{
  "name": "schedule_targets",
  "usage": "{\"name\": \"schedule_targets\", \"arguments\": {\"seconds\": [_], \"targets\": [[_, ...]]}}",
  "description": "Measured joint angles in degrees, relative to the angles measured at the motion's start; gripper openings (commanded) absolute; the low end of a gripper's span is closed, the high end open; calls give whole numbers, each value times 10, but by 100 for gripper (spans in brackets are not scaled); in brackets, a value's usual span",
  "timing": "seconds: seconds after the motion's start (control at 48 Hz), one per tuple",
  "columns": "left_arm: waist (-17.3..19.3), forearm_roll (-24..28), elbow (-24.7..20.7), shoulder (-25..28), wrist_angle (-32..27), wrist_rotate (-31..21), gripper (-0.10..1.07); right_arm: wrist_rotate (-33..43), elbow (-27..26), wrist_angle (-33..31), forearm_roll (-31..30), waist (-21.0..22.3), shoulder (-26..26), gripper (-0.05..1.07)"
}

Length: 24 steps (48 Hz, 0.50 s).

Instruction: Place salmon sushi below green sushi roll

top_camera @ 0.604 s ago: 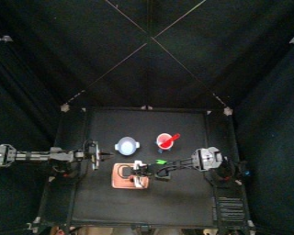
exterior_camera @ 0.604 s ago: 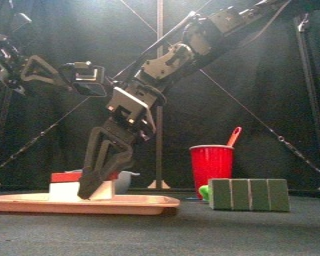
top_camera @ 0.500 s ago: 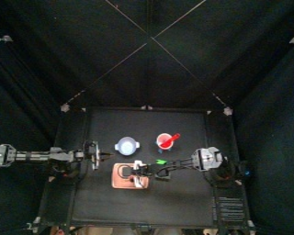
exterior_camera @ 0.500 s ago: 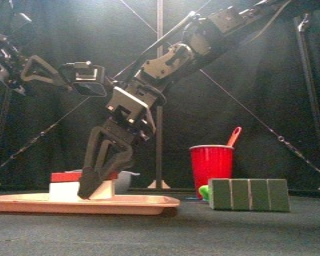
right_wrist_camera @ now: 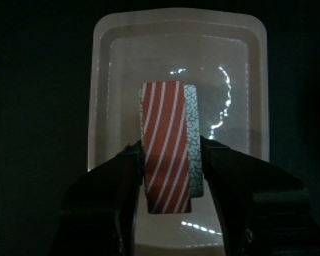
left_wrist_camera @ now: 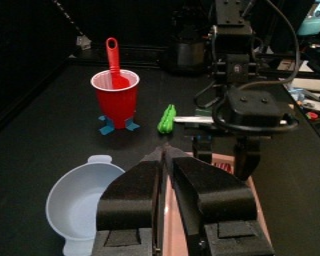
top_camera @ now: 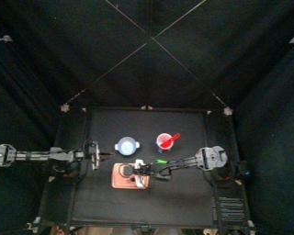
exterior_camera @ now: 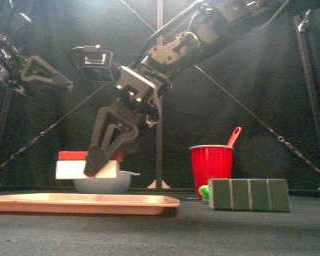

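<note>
Resting at far left, the left hand (left_wrist_camera: 166,190) is pressed closed. Right hand (exterior_camera: 107,160) clamps the salmon sushi (exterior_camera: 85,165), lifted above the board (exterior_camera: 83,203); green sushi roll (exterior_camera: 204,190) lies rightward.
</note>
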<state>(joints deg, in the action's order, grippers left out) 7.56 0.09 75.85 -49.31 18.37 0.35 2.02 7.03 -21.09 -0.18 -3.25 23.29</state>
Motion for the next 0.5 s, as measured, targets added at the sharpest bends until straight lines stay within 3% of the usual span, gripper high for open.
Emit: {"name": "schedule_targets", "arguments": {"seconds": [0.208, 0.5], "targets": [[0, 0, 0, 0, -1, 0, 55, 1, 63, 8, 6, -8, -48, 69], [0, 0, 0, 0, 0, 0, 55, 2, 182, 73, 28, -18, -126, 69]]}}
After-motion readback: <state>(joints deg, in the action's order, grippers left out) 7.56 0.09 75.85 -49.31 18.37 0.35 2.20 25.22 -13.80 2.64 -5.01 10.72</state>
